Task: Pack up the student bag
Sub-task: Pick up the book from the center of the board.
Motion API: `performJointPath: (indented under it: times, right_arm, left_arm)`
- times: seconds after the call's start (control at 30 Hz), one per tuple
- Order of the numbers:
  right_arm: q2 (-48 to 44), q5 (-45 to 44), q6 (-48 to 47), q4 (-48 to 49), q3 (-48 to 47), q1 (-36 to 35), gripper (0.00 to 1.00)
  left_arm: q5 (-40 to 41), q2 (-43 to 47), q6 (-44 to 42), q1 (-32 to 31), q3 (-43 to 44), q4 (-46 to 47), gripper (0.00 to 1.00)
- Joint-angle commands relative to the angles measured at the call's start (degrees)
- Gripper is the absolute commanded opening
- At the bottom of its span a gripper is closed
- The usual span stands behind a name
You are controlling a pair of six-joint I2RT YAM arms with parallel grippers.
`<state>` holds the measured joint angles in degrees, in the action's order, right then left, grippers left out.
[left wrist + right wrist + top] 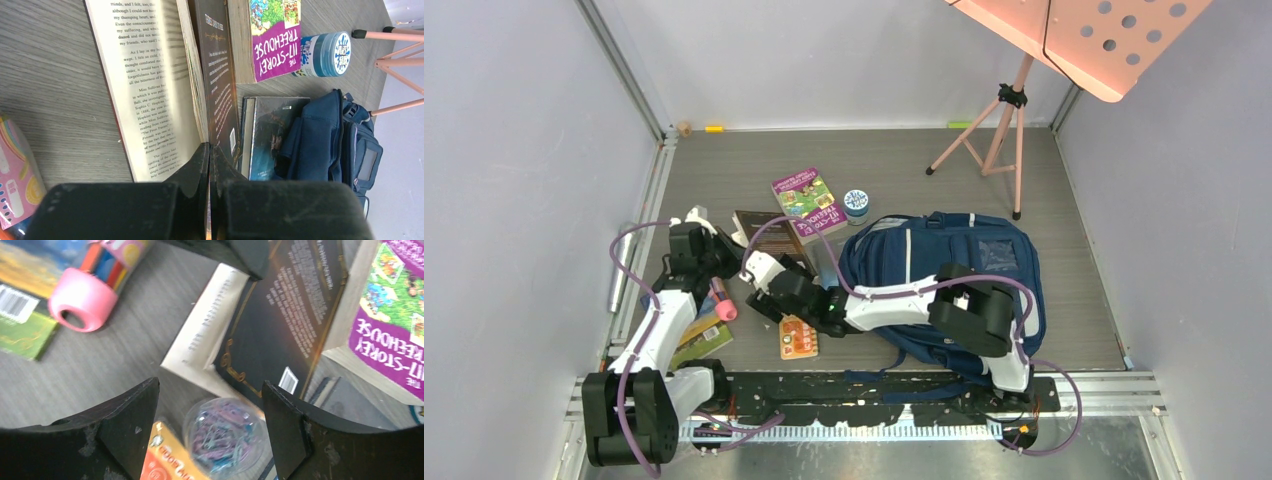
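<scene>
The student bag [944,275] is a navy backpack lying flat at the right, also at the right edge of the left wrist view [320,140]. My left gripper [209,150] is shut. Its tips rest at the near edge of a dark book [217,75] whose cover stands up off the printed pages [145,90]; nothing shows between the fingers. From above, the left gripper [727,250] sits just left of that book [759,232]. My right gripper [209,387] is open above a clear round tub of paper clips [225,435], one finger on each side of it, not touching.
A purple Treehouse book [807,203] and a blue jar [856,204] lie behind the dark book. A bluish book [270,135] lies against the bag's mouth. An orange card [798,337], a pink tube [723,300] and a green book [704,340] lie near the arms. A pink music stand [1004,120] stands at the back right.
</scene>
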<state>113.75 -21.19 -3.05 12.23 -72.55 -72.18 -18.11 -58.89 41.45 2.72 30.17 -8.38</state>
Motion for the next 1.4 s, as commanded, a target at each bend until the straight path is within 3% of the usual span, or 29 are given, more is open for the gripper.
performJointPath:
  times: [0.0, 0.17, 0.2, 0.27, 0.33, 0.37, 0.43, 0.63, 0.83, 1.0, 1.2, 1.37]
  right_arm:
    - [2.1, -9.1, -3.9, 9.2, -3.0, 0.6, 0.80]
    - [5.9, -11.9, -7.8, 11.6, -5.5, 0.8, 0.76]
    - [6.9, -11.7, -8.1, 11.9, -6.0, 0.8, 0.71]
    - [8.3, -11.6, -9.0, 12.6, -7.2, 1.0, 0.57]
    - [9.5, -12.4, -10.7, 13.3, -8.1, 1.1, 0.35]
    - [9.6, -13.2, -11.1, 14.0, -8.4, 1.1, 0.19]
    - [9.1, -14.6, -11.8, 15.5, -8.0, 1.1, 0.04]
    - [5.7, -17.9, -12.0, 18.8, -5.6, 1.2, 0.00]
    - [1.5, -17.8, -9.3, 20.2, -2.0, 1.2, 0.00]
    - [-0.6, -15.5, -8.8, 21.0, 0.6, 0.7, 0.00]
    - [-0.3, -14.0, -10.1, 20.3, 0.8, -0.3, 0.00]
    - [0.0, -13.4, -10.2, 19.6, 0.4, -0.8, 0.00]
  left_arm:
    - [-2.2, 0.3, 0.5, 0.4, 1.5, 3.5, 0.00]
    - [-2.5, 0.2, 0.7, 0.5, 1.8, 3.1, 0.00]
    - [-2.5, 0.2, 0.7, 0.4, 1.7, 3.0, 0.00]
    - [-2.6, 0.3, 0.7, 0.5, 1.8, 2.7, 0.00]
    - [-2.6, 0.6, 0.5, 0.6, 1.9, 2.1, 0.00]
    - [-2.4, 0.8, 0.3, 0.8, 2.1, 1.6, 0.00]
    - [-1.2, 1.3, -0.3, 1.3, 2.7, -0.2, 0.00]
    - [2.5, 2.9, -0.8, 3.2, 5.5, -5.2, 0.51]
    - [2.6, 1.5, 1.6, 3.2, 5.1, -4.9, 0.84]
    - [0.4, -3.0, 5.0, 3.2, 3.6, 2.8, 0.91]
    - [-5.4, -11.3, 6.7, 3.3, 5.4, 10.6, 0.92]
    - [-5.9, -12.7, 8.3, 3.3, 5.2, 12.5, 0.92]
